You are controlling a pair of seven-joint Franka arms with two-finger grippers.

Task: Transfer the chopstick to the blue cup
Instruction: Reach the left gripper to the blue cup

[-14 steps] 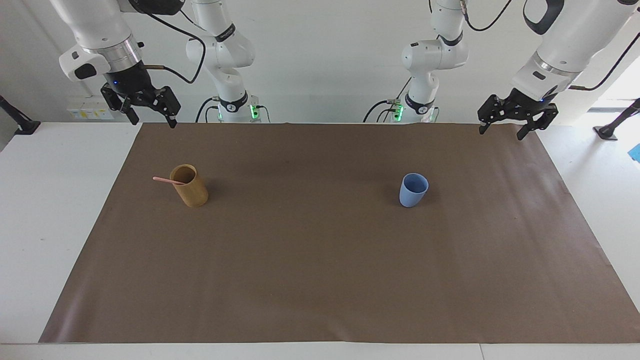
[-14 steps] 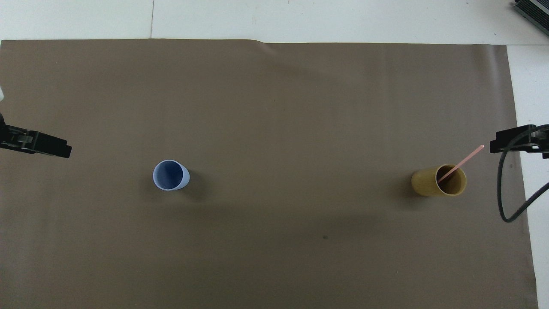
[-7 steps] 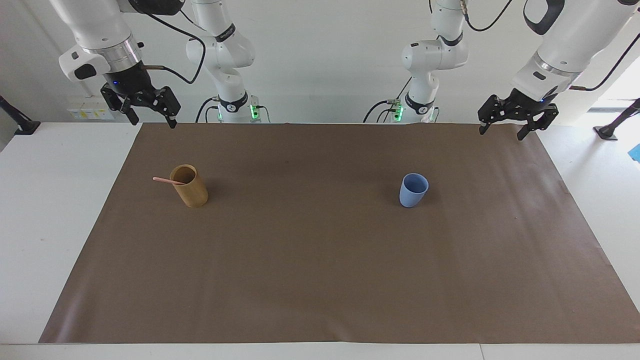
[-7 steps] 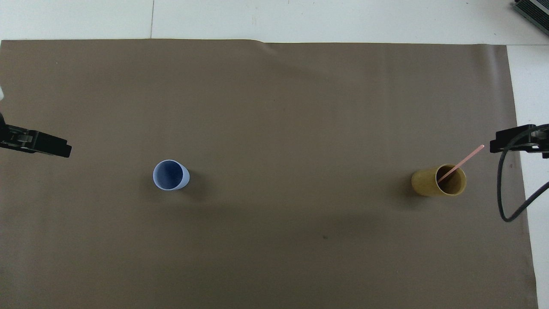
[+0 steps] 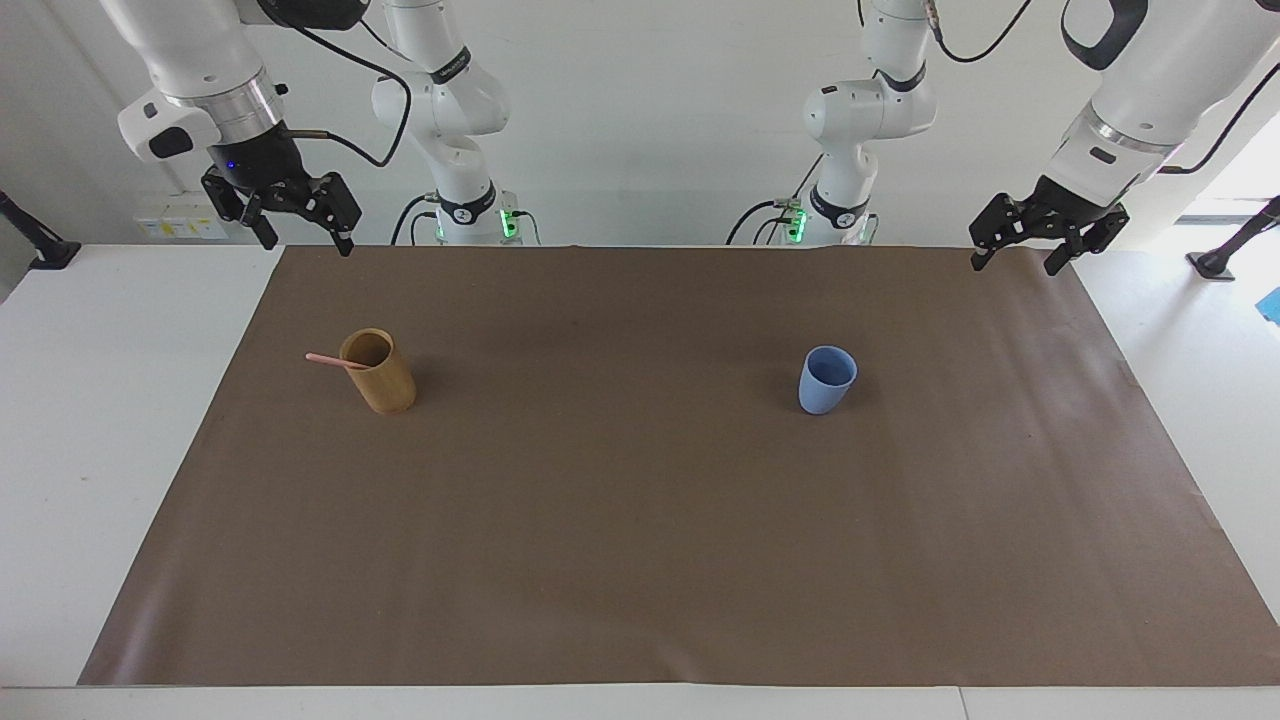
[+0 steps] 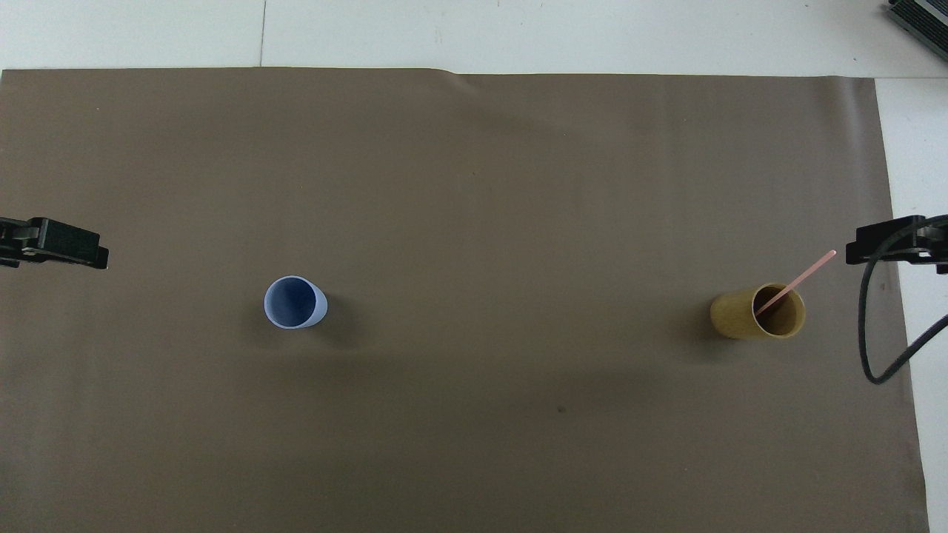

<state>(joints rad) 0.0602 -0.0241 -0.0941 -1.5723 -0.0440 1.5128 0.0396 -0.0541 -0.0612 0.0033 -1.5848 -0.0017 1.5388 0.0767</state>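
Note:
A thin pale-pink chopstick leans in the tall tan cup at the right arm's end of the table, its top sticking out over the rim. It also shows in the overhead view, with the tan cup. The light-blue cup stands upright and empty toward the left arm's end, and shows in the overhead view too. My right gripper is open and empty, up in the air over the mat's side edge. My left gripper is open and empty over the mat's other side edge.
A brown mat covers most of the white table. The right arm's black cable hangs over the mat's edge beside the tan cup. A dark object lies at the table's corner farthest from the robots.
My left gripper has drifted outward toward its end of the table. The right gripper, the cups and the chopstick have not moved.

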